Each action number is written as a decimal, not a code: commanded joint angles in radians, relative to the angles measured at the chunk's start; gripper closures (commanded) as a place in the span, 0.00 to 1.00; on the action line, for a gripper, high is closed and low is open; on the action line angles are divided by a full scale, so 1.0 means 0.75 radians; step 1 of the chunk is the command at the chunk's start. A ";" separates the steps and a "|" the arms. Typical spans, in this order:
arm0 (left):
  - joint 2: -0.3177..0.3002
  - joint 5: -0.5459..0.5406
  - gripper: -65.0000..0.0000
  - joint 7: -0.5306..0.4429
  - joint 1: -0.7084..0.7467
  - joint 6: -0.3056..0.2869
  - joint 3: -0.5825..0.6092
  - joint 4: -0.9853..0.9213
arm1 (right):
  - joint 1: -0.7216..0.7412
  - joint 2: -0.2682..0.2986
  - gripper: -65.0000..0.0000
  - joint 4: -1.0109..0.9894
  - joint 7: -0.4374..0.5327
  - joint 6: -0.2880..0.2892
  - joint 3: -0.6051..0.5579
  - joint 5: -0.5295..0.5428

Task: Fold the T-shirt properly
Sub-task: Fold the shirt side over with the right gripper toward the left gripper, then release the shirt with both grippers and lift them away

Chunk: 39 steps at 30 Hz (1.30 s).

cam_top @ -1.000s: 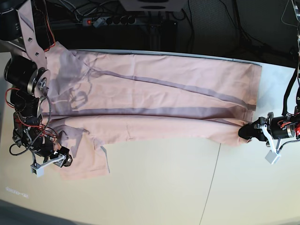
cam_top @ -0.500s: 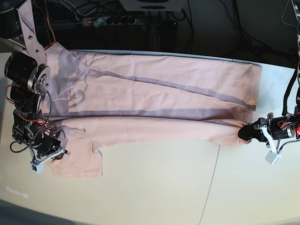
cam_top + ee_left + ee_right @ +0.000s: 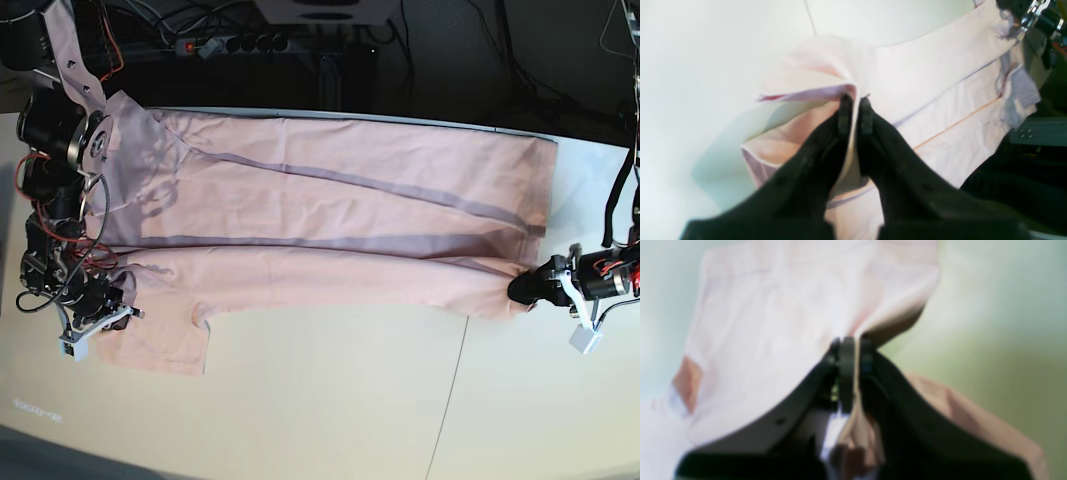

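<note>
A pale pink T-shirt point(image 3: 330, 210) lies spread lengthwise across the white table point(image 3: 330, 400). The left gripper point(image 3: 853, 100) is clamped on its hem corner and the right gripper point(image 3: 851, 343) on the shoulder. A lengthwise fold seems underway; next, both likely let go of this edge.

T-shirt point(image 3: 330, 215): pale pink, plain side showing.
Spread lengthwise across the table point(image 3: 330, 400), folded in long creased bands.
</note>
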 commanded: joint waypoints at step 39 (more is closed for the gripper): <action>-0.182 -0.114 1.00 0.202 0.260 -0.022 -0.018 0.370 | -0.880 0.217 1.00 1.126 -0.313 0.120 0.007 0.626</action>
